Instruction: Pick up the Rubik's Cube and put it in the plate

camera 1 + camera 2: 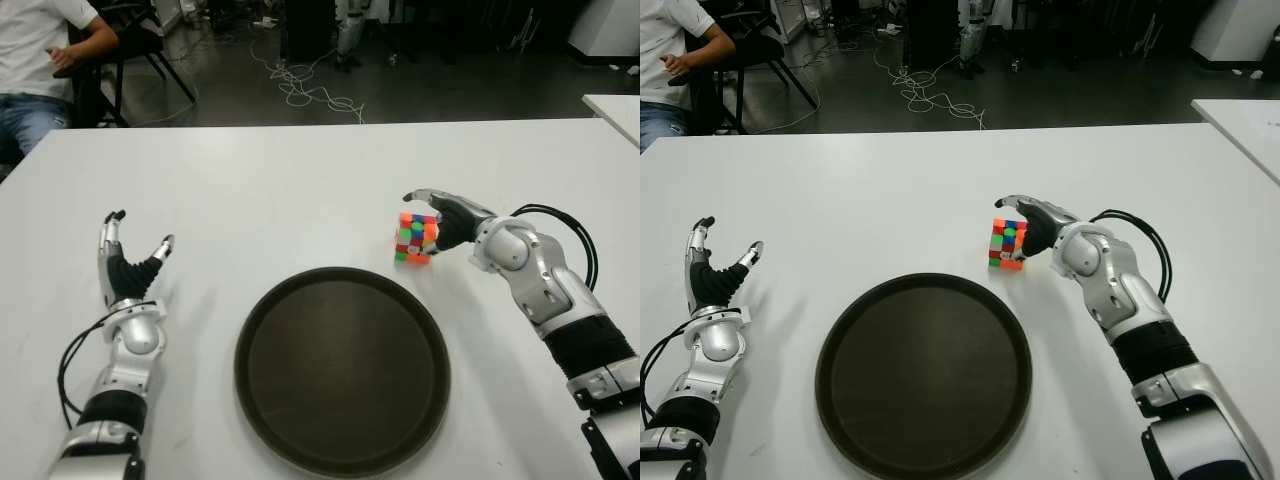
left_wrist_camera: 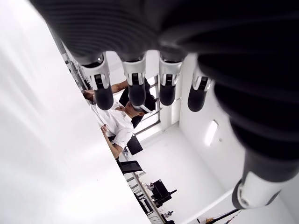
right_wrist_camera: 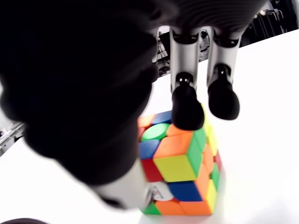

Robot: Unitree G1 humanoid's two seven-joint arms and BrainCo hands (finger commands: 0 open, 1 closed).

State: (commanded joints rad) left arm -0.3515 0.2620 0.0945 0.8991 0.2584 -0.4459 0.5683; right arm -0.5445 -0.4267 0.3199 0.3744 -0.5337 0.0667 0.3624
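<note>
The Rubik's Cube (image 1: 415, 238) stands on the white table (image 1: 260, 190) just beyond the far right rim of the dark round plate (image 1: 340, 375). My right hand (image 1: 428, 215) is at the cube from the right. Its fingers (image 3: 186, 108) stretch over the cube's (image 3: 182, 172) top and the thumb sits by the near side. The fingers are still spread, and the cube rests on the table. My left hand (image 1: 135, 255) shows at the left, fingers (image 2: 135, 93) upright and spread, holding nothing.
A seated person (image 1: 40, 60) is beyond the table's far left corner. Cables (image 1: 310, 90) lie on the dark floor behind. Another white table's corner (image 1: 615, 105) shows at the far right.
</note>
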